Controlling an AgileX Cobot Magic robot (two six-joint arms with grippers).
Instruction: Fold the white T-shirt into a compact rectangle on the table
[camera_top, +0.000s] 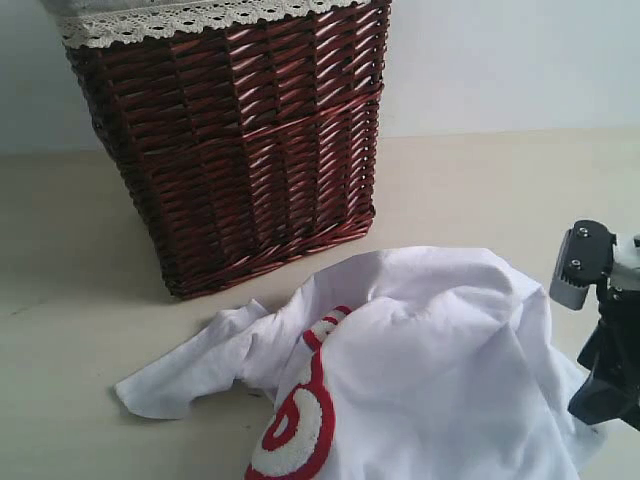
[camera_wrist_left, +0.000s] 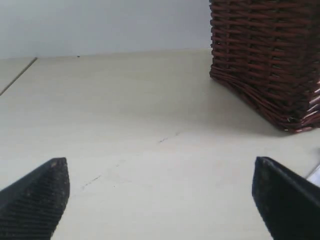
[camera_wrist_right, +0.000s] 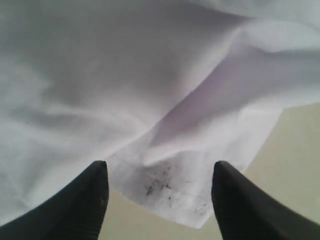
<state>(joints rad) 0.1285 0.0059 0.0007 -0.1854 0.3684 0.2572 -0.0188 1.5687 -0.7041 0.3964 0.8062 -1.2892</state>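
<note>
Fingers (camera_wrist_right: 87, 200) of the right gripper (camera_wrist_right: 160, 197) stand partly apart with nothing between them gripped: a loose edge of the white T-shirt (camera_top: 430, 350) lies on the tabletop (camera_top: 80, 250) just ahead of them and reaches into the gap, but neither finger presses on it. On the left gripper (camera_wrist_left: 160, 200) the fingers (camera_wrist_left: 35, 200) are spread as wide as they go and are empty, hovering over bare tabletop to the left, with only the corner of the wicker basket (camera_top: 260, 150) in front of them. The shirt sits as a crumpled heap at the near right of the tabletop, in front of the basket and apart from it, with one sleeve (camera_top: 190, 370) trailing out to the left. By my reading the folding has not begun; the step in hand is getting a first hold on the hem (camera_wrist_right: 175, 200) so the shirt can be spread flat. The next move probably calls for the right fingers to slide forward around that thin edge and close on a single layer, while the left gripper comes across to the sleeve or another edge. As for writing, a red band (camera_top: 300, 420) with fuzzy white lettering curls across the near front of the heap, but it is bunched and cut off, so no word can be read. Dark specks (camera_wrist_right: 160, 185) mark the hem; whether they are print or dirt I cannot tell.
</note>
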